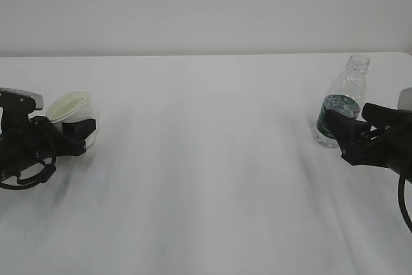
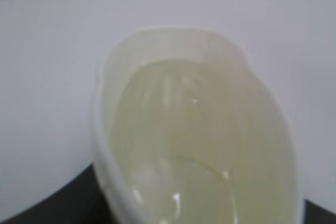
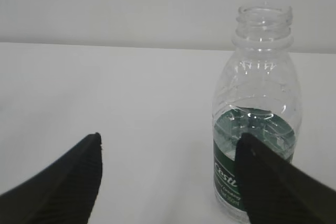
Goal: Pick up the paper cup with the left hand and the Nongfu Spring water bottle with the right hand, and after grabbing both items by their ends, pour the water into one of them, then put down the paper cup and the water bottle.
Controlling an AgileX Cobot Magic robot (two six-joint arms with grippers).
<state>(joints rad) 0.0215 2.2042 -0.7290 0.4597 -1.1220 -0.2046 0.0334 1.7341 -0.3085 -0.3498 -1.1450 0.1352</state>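
At the far left of the exterior view, the left hand, a black two-fingered gripper on a black arm with looping cables and a grey box camera, is closed on the small white paper cup with a rolled rim and pale cream inside. The cup sits low near the white tabletop, tilted with its mouth facing up and toward the left, and its rim is squeezed out of round into an oval. One black finger lies across the cup's near wall. In the left wrist view the paper cup fills most of the picture, blurred, its oval mouth open to the camera and dark parts of the hand showing at the bottom corners; whether the cup's base touches the tabletop cannot be told.

The middle of the tabletop lies between the two arms.

On the right stands the small clear ribbed plastic Nongfu Spring water bottle with a dark green label and no cap, upright on the tabletop. The right hand, a black gripper with a grey-white block behind it, is open, reaching in from the right edge at label height. In the right wrist view its two black fingers stand well apart; the bottle is beside the right-side finger, which overlaps the label's lower corner, not centred between them.
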